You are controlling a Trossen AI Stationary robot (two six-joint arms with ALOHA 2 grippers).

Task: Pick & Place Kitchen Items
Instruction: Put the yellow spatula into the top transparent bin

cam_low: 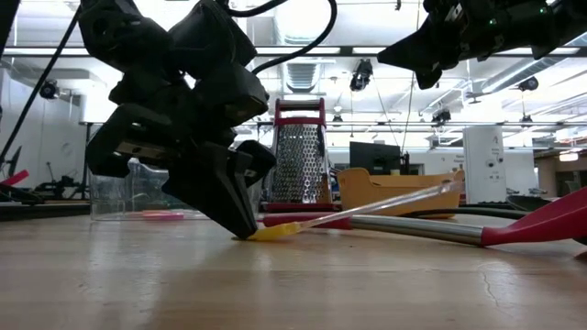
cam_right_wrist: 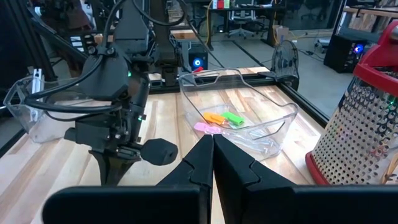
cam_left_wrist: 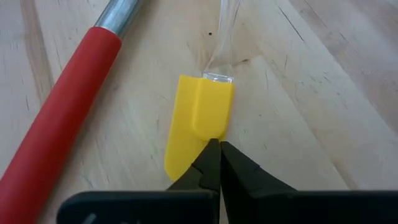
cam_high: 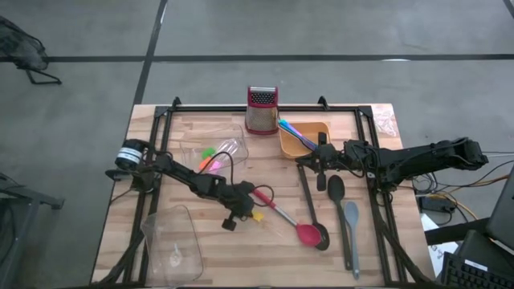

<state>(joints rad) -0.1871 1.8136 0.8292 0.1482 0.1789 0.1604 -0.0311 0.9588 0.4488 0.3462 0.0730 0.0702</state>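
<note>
Wooden table point(cam_high: 120, 201): the left gripper point(cam_left_wrist: 214, 163) is down on it, fingers closed, tips touching the yellow piece point(cam_left_wrist: 198, 124) beside the red spoon point(cam_high: 291, 225). Step looks like regrasping; next it must open. Right gripper point(cam_right_wrist: 209, 155), closed and empty, waits above the tray point(cam_high: 315, 128).

Left gripper point(cam_high: 255, 210) is low at the tabletop's centre, jaws closed; right gripper point(cam_high: 320, 161) is raised toward two o'clock, jaws closed.

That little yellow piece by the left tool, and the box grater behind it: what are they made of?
The small yellow piece looks like matte moulded plastic: flat even colour, soft ridge, with a clear, glassy stem. The steel box grater looks like shiny perforated metal, with a red top, probably plastic. The left tool touches the yellow piece's end.
</note>
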